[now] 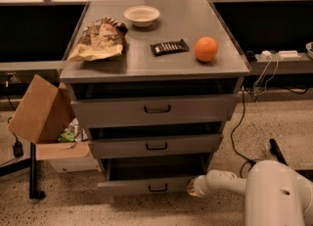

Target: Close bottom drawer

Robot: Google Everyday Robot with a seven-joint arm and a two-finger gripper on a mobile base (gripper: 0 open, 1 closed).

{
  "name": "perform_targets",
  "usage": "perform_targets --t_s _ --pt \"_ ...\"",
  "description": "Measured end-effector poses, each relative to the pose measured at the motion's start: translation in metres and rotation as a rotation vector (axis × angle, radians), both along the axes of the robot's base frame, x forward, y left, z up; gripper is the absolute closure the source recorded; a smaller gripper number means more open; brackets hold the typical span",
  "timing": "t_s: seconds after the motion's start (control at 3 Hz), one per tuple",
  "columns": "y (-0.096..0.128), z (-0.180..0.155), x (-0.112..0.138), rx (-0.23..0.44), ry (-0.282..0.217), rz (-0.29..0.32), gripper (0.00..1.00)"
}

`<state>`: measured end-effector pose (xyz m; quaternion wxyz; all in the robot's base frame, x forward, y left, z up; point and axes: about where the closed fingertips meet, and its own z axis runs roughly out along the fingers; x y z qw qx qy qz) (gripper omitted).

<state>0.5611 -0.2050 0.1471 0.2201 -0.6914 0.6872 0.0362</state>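
The bottom drawer (146,186) is the lowest of three in the grey metal cabinet (156,68). It stands pulled out, with a dark gap above its low front panel and a small dark bar handle (157,188). My white arm (230,183) reaches in from the lower right. Its gripper (191,187) sits at the right end of the drawer's front panel, touching or very close to it.
On the cabinet top lie a chip bag (100,39), a white bowl (142,15), a dark snack bar (169,47) and an orange (206,49). The top and middle drawers also stand slightly out. An open cardboard box (41,110) sits left. Cables run right.
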Motion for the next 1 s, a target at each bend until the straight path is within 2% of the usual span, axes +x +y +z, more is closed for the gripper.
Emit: perform_targets --t_s 0.33,0.67,1.0 --pt "0.0 0.0 0.0 0.0 0.0 0.0 0.2" --pt "0.0001 -0.0001 -0.0001 0.0 0.0 0.0 0.0" --pt "0.0001 -0.0001 -0.0001 0.0 0.0 0.0 0.0"
